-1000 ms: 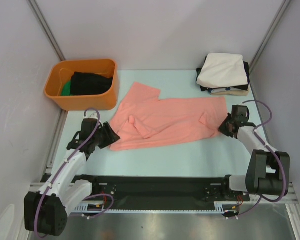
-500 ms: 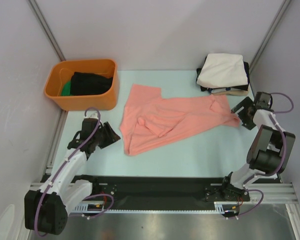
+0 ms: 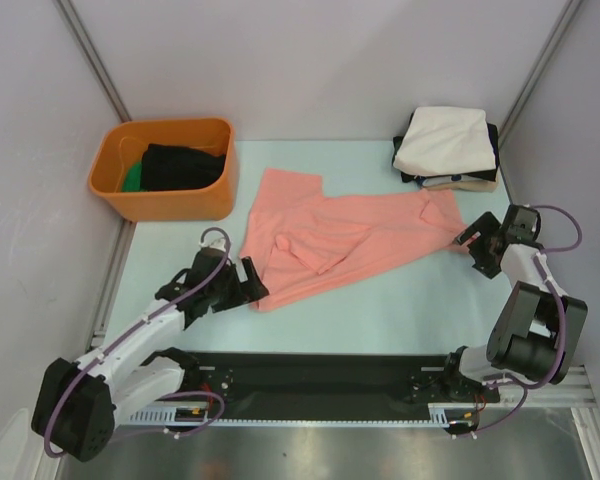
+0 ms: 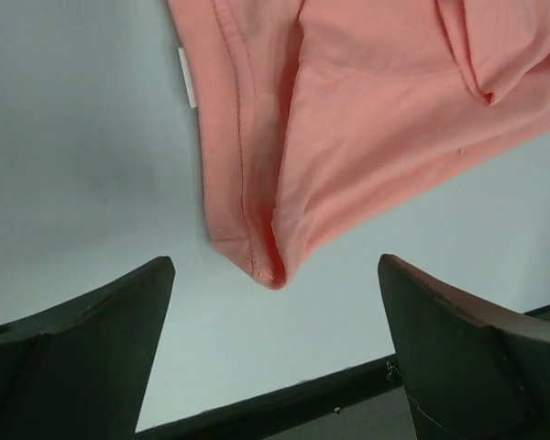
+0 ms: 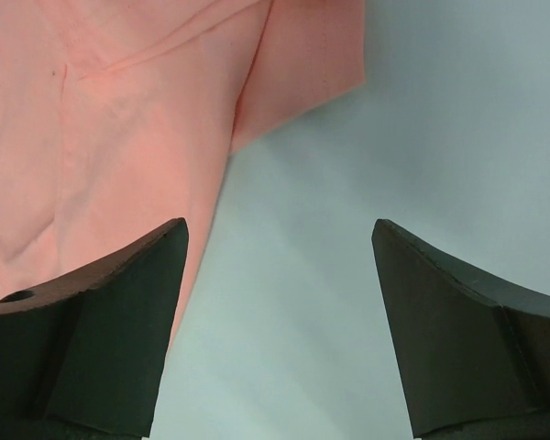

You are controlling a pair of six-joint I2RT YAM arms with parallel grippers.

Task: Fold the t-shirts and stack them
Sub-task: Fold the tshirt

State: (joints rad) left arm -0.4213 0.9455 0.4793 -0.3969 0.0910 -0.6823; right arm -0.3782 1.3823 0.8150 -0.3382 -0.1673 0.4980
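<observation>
A salmon-pink t-shirt (image 3: 345, 240) lies crumpled and partly doubled over in the middle of the table. Its near left corner (image 4: 270, 270) points at my left gripper (image 3: 250, 285), which is open just short of the cloth and holds nothing. My right gripper (image 3: 470, 243) is open at the shirt's right end; the shirt's edge (image 5: 119, 137) lies by its left finger, with bare table between the jaws. A stack of folded t-shirts (image 3: 447, 148), cream-white on top with black and tan below, sits at the back right.
An orange plastic tub (image 3: 165, 168) with dark and green cloth inside stands at the back left. Grey walls close in both sides. A black rail (image 3: 310, 375) runs along the table's near edge.
The right gripper let go of the shirt's right end, after pulling it to the right, and drew back. The left arm reached forward to the shirt's near left corner and its gripper opened wider.
</observation>
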